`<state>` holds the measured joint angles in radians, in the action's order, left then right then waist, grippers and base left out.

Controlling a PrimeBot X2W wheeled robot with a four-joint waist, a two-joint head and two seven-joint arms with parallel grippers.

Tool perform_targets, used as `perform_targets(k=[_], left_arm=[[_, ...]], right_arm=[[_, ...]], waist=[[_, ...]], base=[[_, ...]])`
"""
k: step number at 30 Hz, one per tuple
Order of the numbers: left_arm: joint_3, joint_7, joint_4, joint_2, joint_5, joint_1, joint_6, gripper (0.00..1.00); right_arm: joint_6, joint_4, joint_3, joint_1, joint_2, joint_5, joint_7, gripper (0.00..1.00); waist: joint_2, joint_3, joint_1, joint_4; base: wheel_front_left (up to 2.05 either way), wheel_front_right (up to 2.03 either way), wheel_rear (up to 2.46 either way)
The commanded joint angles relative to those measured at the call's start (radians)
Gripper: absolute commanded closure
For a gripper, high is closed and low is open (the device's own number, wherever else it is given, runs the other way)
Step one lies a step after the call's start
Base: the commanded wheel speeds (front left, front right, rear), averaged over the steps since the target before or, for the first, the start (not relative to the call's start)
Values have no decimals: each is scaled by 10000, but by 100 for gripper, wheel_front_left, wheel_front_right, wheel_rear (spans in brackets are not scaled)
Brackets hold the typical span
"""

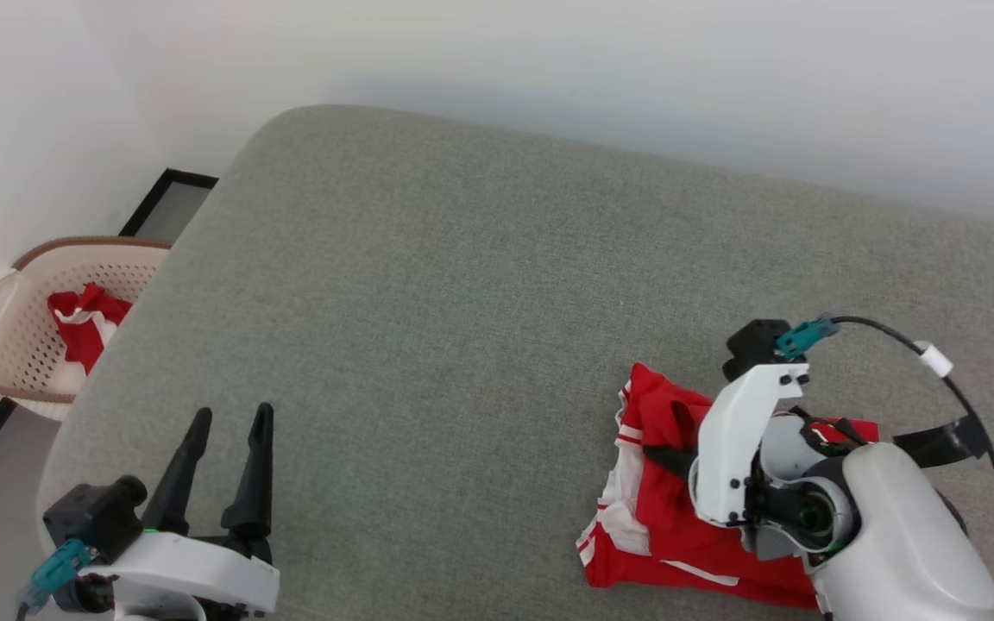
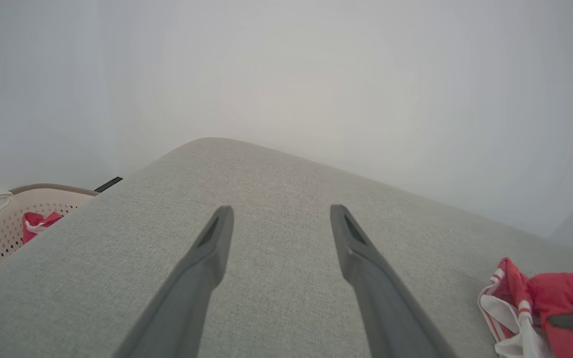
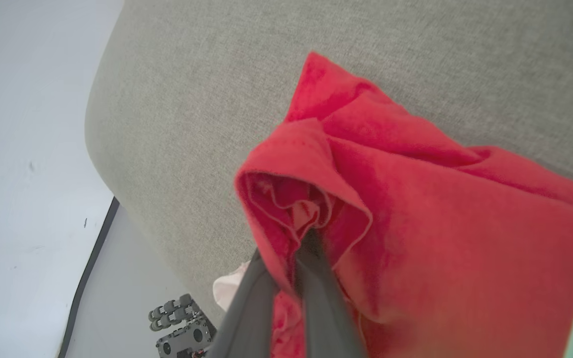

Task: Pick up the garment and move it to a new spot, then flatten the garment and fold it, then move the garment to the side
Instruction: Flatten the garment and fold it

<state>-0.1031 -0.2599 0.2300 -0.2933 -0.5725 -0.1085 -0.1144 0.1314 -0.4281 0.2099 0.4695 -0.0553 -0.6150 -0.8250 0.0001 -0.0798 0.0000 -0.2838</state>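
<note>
The garment (image 1: 661, 535) lies bunched and partly folded on the grey cushioned surface (image 1: 462, 302) at the lower right, red with white striped trim along its left edge. My right gripper (image 1: 670, 457) reaches into it from the right. In the right wrist view the right gripper (image 3: 301, 238) is shut on a fold of the red cloth (image 3: 416, 209), which wraps over the fingertips. My left gripper (image 1: 233, 412) stands open over bare surface at the lower left, far from the garment. The left wrist view shows the left gripper (image 2: 281, 209) holding nothing, with the garment (image 2: 560, 298) at the right edge.
A pale perforated laundry basket (image 1: 5, 302) stands on the floor beyond the surface's left edge, holding a small bunch of red-and-white cloth (image 1: 83, 323). A white wall runs behind. The right arm's cable (image 1: 963, 388) loops above the garment. Wheels of the base (image 3: 182, 323) show below the surface edge.
</note>
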Motion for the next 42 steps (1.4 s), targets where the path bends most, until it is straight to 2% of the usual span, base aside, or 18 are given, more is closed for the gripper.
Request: perform_targets(k=[1, 2, 4, 5, 12, 19, 28, 35, 42], left_arm=[[29, -33, 34, 6, -71, -125, -38, 0], [49, -38, 68, 23, -98, -139, -49, 0], [75, -45, 120, 33, -99, -131, -65, 0], [86, -47, 143, 26, -104, -116, -75, 0], [438, -51, 114, -119, -99, 143, -63, 0], [894, -43, -147, -308, 39, 513, -38, 0], [1227, -43, -274, -504, 46, 892, -43, 0], [1378, -43, -339, -632, 73, 1205, -21, 0], [1572, -43, -483, -716, 128, 1545, 0, 0]], right_arm=[[-16, -214, 128, 183, 35, 3, 216, 100], [-16, -410, 178, 278, 37, -82, 408, 100], [-16, -749, 418, 441, 51, -168, 689, 43], [-15, -843, 493, 511, 55, -341, 808, 0], [-16, -506, 1122, 915, -77, -1025, 1212, 0], [-16, 1058, 1358, 643, -999, -1561, 2034, 0], [-16, 2476, 966, -390, -2519, -2058, 4239, 0], [-16, 2738, 693, -1233, -3590, -1685, 6041, 0], [-16, 2657, 608, -1899, -4319, -1273, 8169, 0]], waist=[[-1, -7, 0, 21], [-1, -8, 0, 40], [-1, 3, 0, 88], [-1, 14, 0, 130], [-1, 117, 0, 650], [-1, 271, 0, 1349], [-1, 509, 0, 2291], [-1, 726, 0, 2932], [-1, 848, 0, 3471]], base=[[0, 0, 0], [0, 0, 0], [0, 0, 0], [0, 0, 0], [0, 0, 0], [0, 0, 0], [0, 0, 0], [0, 0, 0], [0, 0, 0]])
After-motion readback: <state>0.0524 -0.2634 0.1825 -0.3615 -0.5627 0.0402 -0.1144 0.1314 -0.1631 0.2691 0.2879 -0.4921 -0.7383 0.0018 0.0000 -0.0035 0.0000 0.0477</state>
